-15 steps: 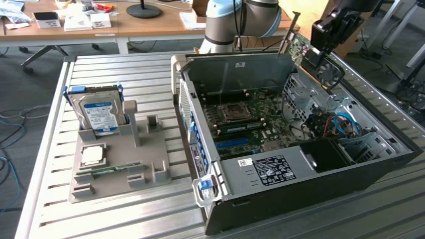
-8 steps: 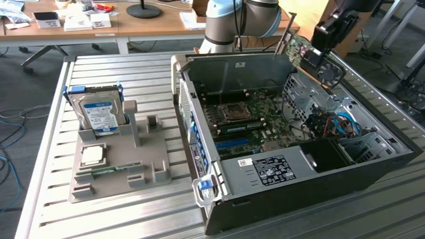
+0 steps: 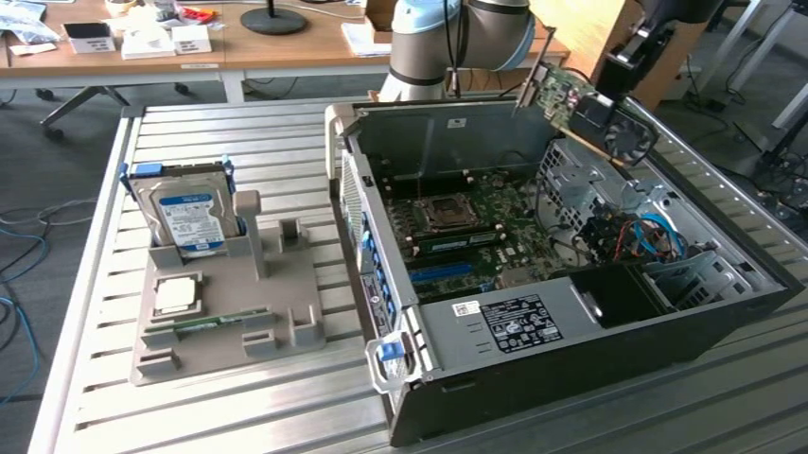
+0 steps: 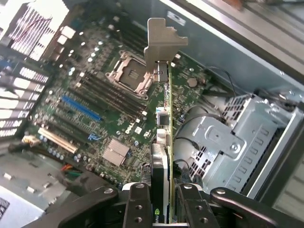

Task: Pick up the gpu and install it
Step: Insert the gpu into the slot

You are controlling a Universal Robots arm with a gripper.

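My gripper (image 3: 616,87) is shut on the gpu (image 3: 584,106), a dark card with a fan and a silvery bracket (image 3: 536,80), held tilted above the far rim of the open computer case (image 3: 569,322). In the wrist view the gpu (image 4: 164,142) is seen edge-on between my fingers (image 4: 138,205), and its bracket (image 4: 164,42) points away over the green motherboard (image 4: 95,109). The card hangs above the board and touches no slot. The blue and white expansion slots (image 4: 80,108) lie off to one side of it.
A grey fixture tray (image 3: 227,322) at the exterior view's left holds a silver hard drive (image 3: 189,216), a processor (image 3: 177,293) and a memory stick (image 3: 208,326). Inside the case sit a drive cage (image 4: 237,142), cables (image 3: 644,236) and a power supply (image 3: 518,322).
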